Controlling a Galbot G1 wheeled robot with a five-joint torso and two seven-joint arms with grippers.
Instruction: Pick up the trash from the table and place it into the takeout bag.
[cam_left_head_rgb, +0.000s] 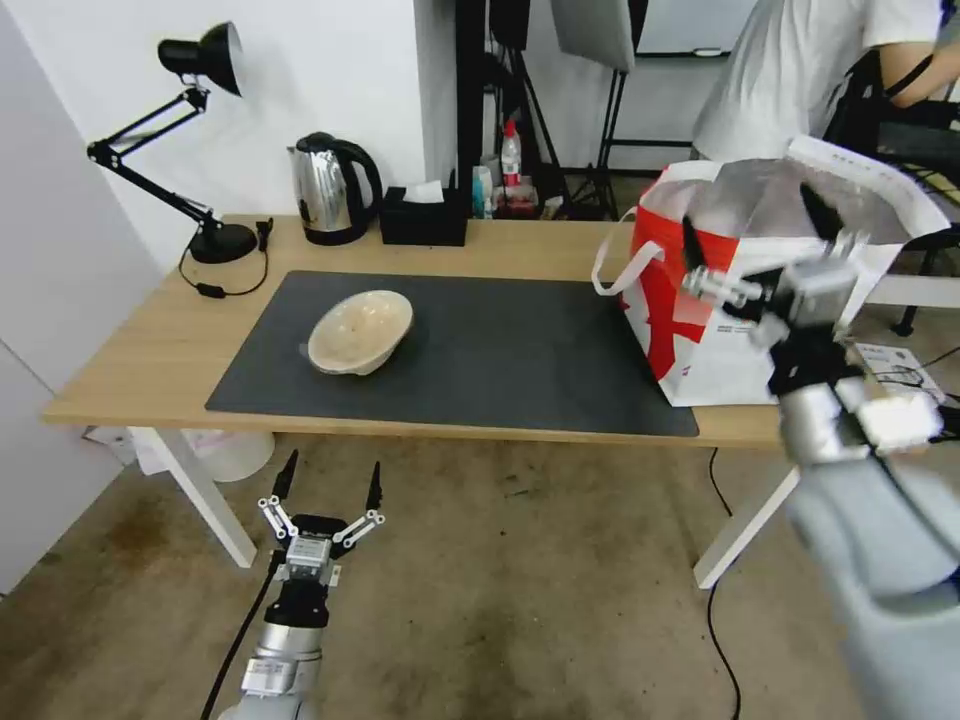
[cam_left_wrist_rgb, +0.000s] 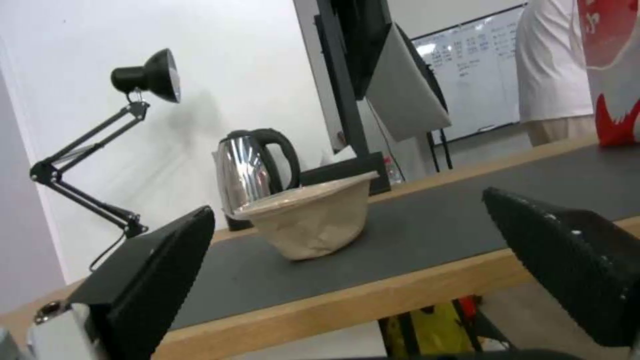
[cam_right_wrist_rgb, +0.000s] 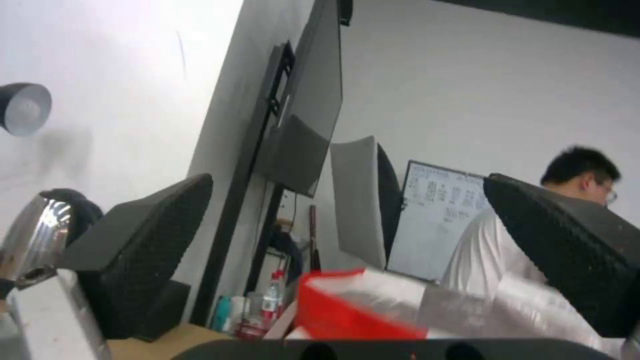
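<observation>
While one beige shallow bowl (cam_left_head_rgb: 360, 331) lay tilted on the big dark grey rectangular mat (cam_left_head_rgb: 500, 360) toward its left part, no other loose dish showed on the long light-wood table (cam_left_head_rgb: 150, 360). One large boxy white-and-red takeout bag (cam_left_head_rgb: 700, 340) with silver foil lining stood on the table's right end, its mouth open and one white strap handle (cam_left_head_rgb: 612, 268) hanging over the mat's corner. The right gripper (cam_left_head_rgb: 760, 235) hung at the bag's mouth, fingers spread apart and empty. The left gripper (cam_left_head_rgb: 330, 478) waited low, in front of the table's near edge, its two black fingers (cam_left_wrist_rgb: 160, 265) likewise parted around nothing. Along the back edge stood one steel kettle (cam_left_head_rgb: 328, 188), one black tissue box (cam_left_head_rgb: 424, 216) and one black desk lamp (cam_left_head_rgb: 200, 60).
</observation>
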